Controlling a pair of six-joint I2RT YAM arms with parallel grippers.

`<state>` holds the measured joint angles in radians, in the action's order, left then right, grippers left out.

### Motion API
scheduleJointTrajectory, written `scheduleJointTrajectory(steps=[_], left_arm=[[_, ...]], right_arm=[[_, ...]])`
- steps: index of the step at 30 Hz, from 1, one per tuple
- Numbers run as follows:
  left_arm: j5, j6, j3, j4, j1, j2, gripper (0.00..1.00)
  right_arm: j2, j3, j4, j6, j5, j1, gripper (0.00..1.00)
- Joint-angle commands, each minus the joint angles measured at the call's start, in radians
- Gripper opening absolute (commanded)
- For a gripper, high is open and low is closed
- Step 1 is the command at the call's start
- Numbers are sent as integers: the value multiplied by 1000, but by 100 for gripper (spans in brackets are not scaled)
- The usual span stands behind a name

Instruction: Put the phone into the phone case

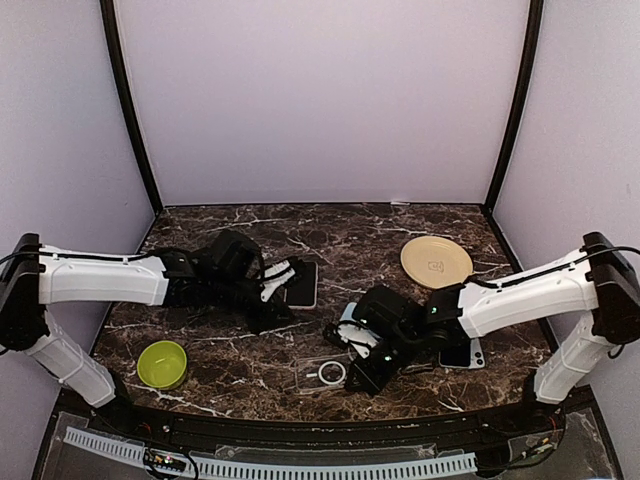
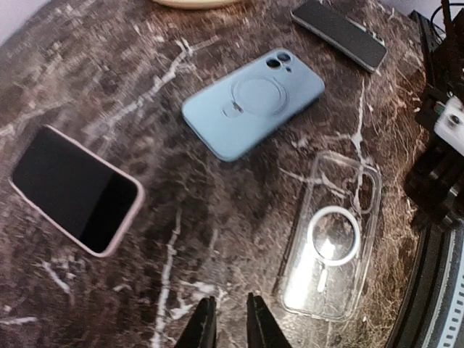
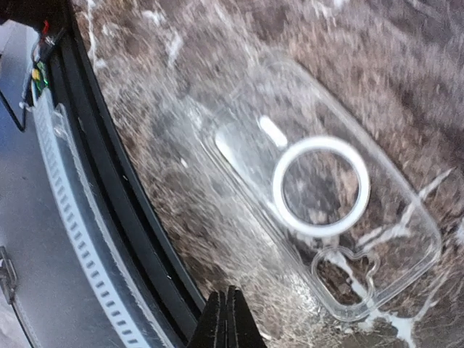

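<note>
From above, hidden mostly behind the right end effector (image 1: 368, 375): the blue case (image 1: 347, 314), only a pale corner showing. Covered at one end, the clear case (image 1: 322, 373). Tucked partly under the right arm (image 1: 520, 295), the dark phone (image 1: 470, 355). Overlapped on one side by the left end effector (image 1: 285, 275), the pink phone (image 1: 304, 285). Too small to read, the mark on the plate (image 1: 437, 261). In the left wrist view, cut to a sliver by the top edge, that plate; cut by the bottom edge, the fingers (image 2: 203, 330), so cannot judge how far closed. In the right wrist view, smeared by blur, the tabletop (image 3: 181, 87) and the case outline.
</note>
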<state>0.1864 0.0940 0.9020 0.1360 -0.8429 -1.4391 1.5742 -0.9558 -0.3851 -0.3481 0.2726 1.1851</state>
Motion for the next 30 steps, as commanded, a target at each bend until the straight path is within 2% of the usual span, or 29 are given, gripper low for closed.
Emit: scheduleJointTrajectory(steps=[1, 5, 12, 18, 23, 26, 30], left_arm=[[64, 91, 62, 126, -39, -118, 14], [13, 126, 100, 154, -75, -218, 12], [-32, 153, 148, 216, -102, -356, 8], [50, 197, 98, 226, -127, -301, 7], [143, 217, 44, 181, -138, -241, 7], [151, 217, 36, 164, -142, -240, 8], [170, 210, 49, 154, -147, -260, 8]], right_arm=[[-3, 143, 159, -294, 1, 9, 0], [9, 189, 164, -362, -66, 7, 0], [127, 129, 59, -366, -181, -44, 0], [158, 36, 43, -289, -297, -144, 0], [242, -69, 94, -226, -277, -179, 0], [281, -111, 101, -212, -231, -178, 0], [279, -142, 74, -198, -246, -183, 0]])
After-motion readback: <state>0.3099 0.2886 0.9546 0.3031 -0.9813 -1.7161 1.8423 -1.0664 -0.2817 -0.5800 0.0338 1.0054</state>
